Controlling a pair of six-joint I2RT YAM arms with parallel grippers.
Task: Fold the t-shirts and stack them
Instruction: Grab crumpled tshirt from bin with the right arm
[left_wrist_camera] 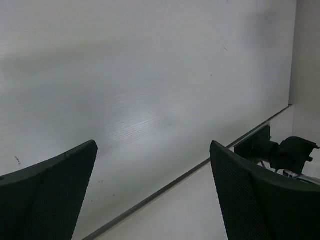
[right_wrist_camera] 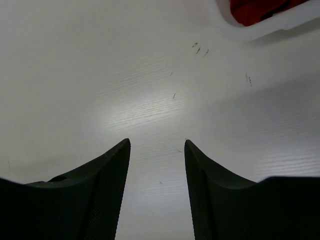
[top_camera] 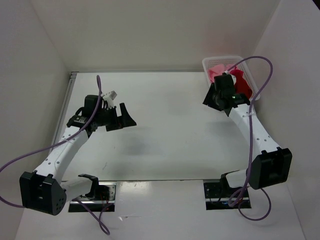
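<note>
White walls close in a white desk (top_camera: 165, 125) on the left, far and right sides, and both arms are bolted at its near edge. Purple cables (top_camera: 75, 136) loop along each arm.

Over the left half of the desk hangs the left tool (left_wrist_camera: 152, 145). Its dark fingers (left_wrist_camera: 55, 195) are spread as wide as they go, with only bare desk showing between them. It holds nothing and is well apart from the cloth.

The t-shirts (top_camera: 235, 80) lie bunched in a white mesh basket (top_camera: 222, 60) in the far right corner of the desk. A pink shirt (top_camera: 215, 74) shows at the basket's left side and a dark red shirt (top_camera: 244, 89) nearer its right. The right arm covers part of the heap, so I cannot make out a third shirt with certainty. None of the cloth is spread out on the desk.

Just beside the basket's left, near side is the right tool (right_wrist_camera: 156, 142), above the desk. Its two fingers (right_wrist_camera: 100, 190) stand apart with a clear gap between them, and nothing is pinched in it. In the right wrist view, the basket's white wall sits in the upper right corner with red cloth inside, beyond the fingertips and not touching them. Small dark scuffs (right_wrist_camera: 200, 49) mark the desk between the fingers and the basket.
</note>
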